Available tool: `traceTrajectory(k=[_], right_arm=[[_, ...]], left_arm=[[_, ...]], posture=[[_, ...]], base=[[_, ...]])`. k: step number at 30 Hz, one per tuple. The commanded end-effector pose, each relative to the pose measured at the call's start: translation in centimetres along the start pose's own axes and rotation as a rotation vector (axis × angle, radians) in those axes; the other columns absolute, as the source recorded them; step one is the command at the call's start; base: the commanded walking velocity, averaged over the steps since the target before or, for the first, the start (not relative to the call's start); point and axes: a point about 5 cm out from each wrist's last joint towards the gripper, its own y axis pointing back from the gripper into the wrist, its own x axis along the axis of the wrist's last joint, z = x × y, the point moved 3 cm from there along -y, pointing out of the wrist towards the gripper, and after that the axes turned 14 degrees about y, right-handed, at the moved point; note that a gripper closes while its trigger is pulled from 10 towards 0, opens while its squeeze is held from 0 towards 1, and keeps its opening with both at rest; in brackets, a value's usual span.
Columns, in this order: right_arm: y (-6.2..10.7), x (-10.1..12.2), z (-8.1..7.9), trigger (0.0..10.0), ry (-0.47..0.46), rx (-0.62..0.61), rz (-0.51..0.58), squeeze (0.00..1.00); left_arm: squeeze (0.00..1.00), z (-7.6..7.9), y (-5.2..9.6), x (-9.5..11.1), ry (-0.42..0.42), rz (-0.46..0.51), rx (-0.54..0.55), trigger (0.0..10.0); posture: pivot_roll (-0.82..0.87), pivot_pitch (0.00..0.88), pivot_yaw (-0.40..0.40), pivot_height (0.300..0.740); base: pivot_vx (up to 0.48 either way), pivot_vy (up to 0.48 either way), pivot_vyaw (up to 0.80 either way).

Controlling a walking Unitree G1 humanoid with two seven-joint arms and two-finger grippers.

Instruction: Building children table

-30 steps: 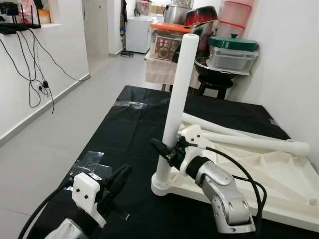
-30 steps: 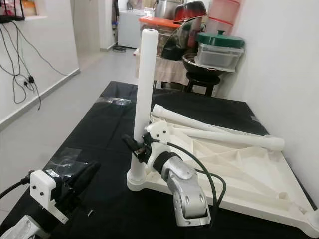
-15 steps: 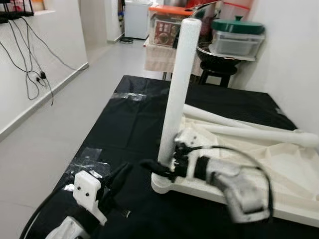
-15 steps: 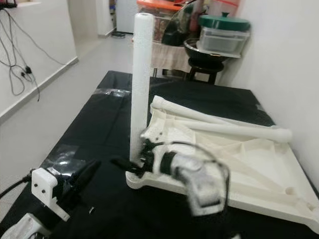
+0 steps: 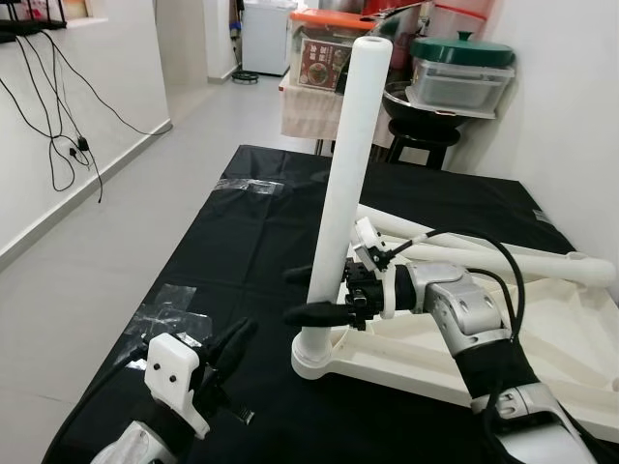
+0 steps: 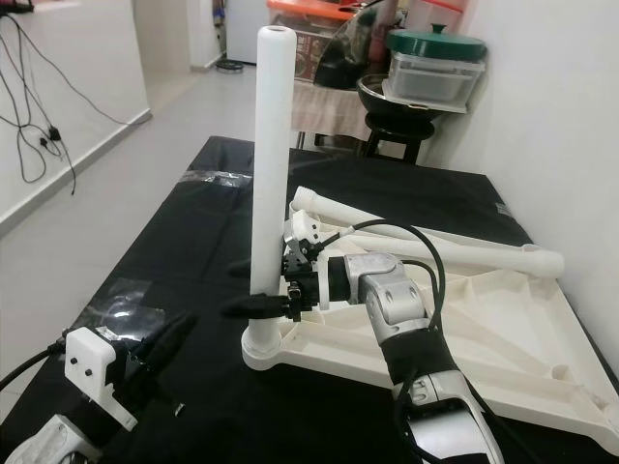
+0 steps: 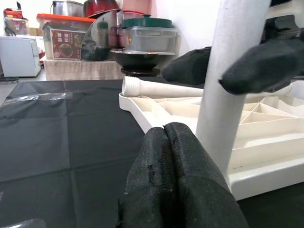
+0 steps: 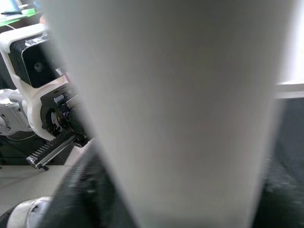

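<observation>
A black-covered table (image 5: 242,242) carries the parts of the children's table. Largest on it is the white tabletop panel (image 5: 571,358), lying underside up with its ribbing exposed, at the robot's right front. One white leg (image 5: 343,193) stands upright in the socket at the panel's near left corner. Two further legs (image 5: 484,253) lie loose across the far part of the panel, and an empty socket hole (image 6: 562,369) shows toward the near right corner. Judged from this, one leg is seated, though whether it is fully tight cannot be told, and the remaining legs are not yet fitted.

The right gripper (image 5: 311,295) reaches in from the right at the lower part of the standing leg; its fingers (image 5: 314,314) are spread on either side of the leg, and whether they press it cannot be told. The left gripper (image 5: 227,350) hangs low at the near left over the table, apart from the leg, its fingers (image 7: 166,166) closed together and empty.
</observation>
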Motion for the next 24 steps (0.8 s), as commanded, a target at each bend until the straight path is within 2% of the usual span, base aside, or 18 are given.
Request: traceTrajectory(k=[1,8,9,10,11,12,14,15,17,18,19,20,21,22,23,24], right_arm=[[0.1,0.4,-0.1,0.0,0.003,0.033,0.024,0.00],[2.1,-0.1,0.0,0.0,0.040,0.012,0.013,0.00],[2.8,-0.2,0.2,0.0,0.061,-0.048,0.001,0.00],[2.8,-0.2,0.2,0.0,0.061,-0.048,0.001,0.00],[3.5,-0.4,0.5,0.0,0.078,-0.128,-0.019,0.00],[4.0,-1.0,0.9,0.0,0.076,-0.261,-0.057,0.00],[4.0,-1.0,0.9,0.0,0.076,-0.261,-0.057,0.00],[3.4,-2.2,1.1,0.0,0.021,-0.468,-0.093,0.00],[3.4,-2.2,1.1,0.0,0.021,-0.468,-0.093,0.00],[2.5,-5.1,0.5,0.0,-0.130,-0.825,-0.176,0.00],[2.5,-5.1,0.5,0.0,-0.130,-0.825,-0.176,0.00],[0.8,-7.2,-2.2,0.0,-0.230,-0.941,-0.230,0.00],[0.1,-7.3,-3.0,0.0,-0.245,-0.996,-0.239,0.00],[-0.5,-7.0,-3.3,0.0,-0.231,-0.990,-0.229,0.00],[-0.4,-7.1,-3.0,0.0,-0.192,-0.950,-0.242,0.00],[-0.4,-7.1,-3.0,0.0,-0.192,-0.950,-0.242,0.00]], left_arm=[[0.00,0.1,0.0,-0.4,0.006,-0.009,0.004,10.0],[0.00,0.3,0.0,-0.3,0.009,-0.005,0.000,10.0],[0.00,0.3,0.0,-0.3,0.009,-0.004,0.000,10.0],[0.00,0.3,0.0,-0.3,0.009,-0.004,0.000,10.0],[0.00,0.4,0.0,-0.3,0.009,-0.003,0.000,10.0],[0.00,0.3,0.1,-0.2,0.009,-0.001,0.001,10.0],[0.00,0.3,0.1,-0.2,0.009,-0.001,0.001,10.0],[0.00,0.3,0.2,-0.1,0.009,-0.001,0.001,10.0],[0.00,0.3,0.2,-0.1,0.009,-0.001,0.001,10.0],[0.00,0.2,0.3,0.0,0.009,0.001,0.003,10.0],[0.00,0.2,0.3,0.0,0.009,0.001,0.003,10.0],[0.00,0.0,0.3,0.1,0.009,0.001,0.004,10.0],[0.00,-0.1,0.3,0.1,0.009,-0.002,0.005,10.0],[0.00,-0.2,0.3,0.1,0.009,-0.005,0.006,10.0],[0.00,-0.1,0.3,0.0,0.012,-0.009,-0.005,10.0],[0.00,-0.1,0.3,0.0,0.012,-0.009,-0.005,10.0]], posture=[[0.02,0.000,-0.122,0.740],[0.01,0.000,-0.121,0.740],[0.01,0.000,-0.121,0.740],[0.01,0.000,-0.121,0.740],[0.01,0.000,-0.121,0.740],[0.00,0.000,-0.130,0.740],[0.00,0.000,-0.130,0.740],[-0.01,0.000,-0.132,0.740],[-0.01,0.000,-0.132,0.740],[-0.02,0.000,-0.125,0.740],[-0.02,0.000,-0.125,0.740],[-0.01,0.000,-0.113,0.740],[-0.03,0.000,-0.098,0.740],[-0.03,0.000,-0.098,0.740],[-0.02,0.000,-0.110,0.740],[-0.02,0.000,-0.110,0.740]], base=[[0.000,0.000,0.00],[0.000,0.000,0.00],[0.000,0.000,0.00],[0.000,0.000,0.00],[0.000,0.000,0.00],[0.000,0.000,0.00],[0.000,0.000,0.00],[0.000,0.000,0.00],[0.000,0.000,0.00],[0.000,0.000,0.00],[0.000,0.000,0.00],[0.000,0.000,0.00],[0.000,0.000,0.00],[0.000,0.000,0.00],[0.000,0.000,0.00],[0.000,0.000,0.00]])
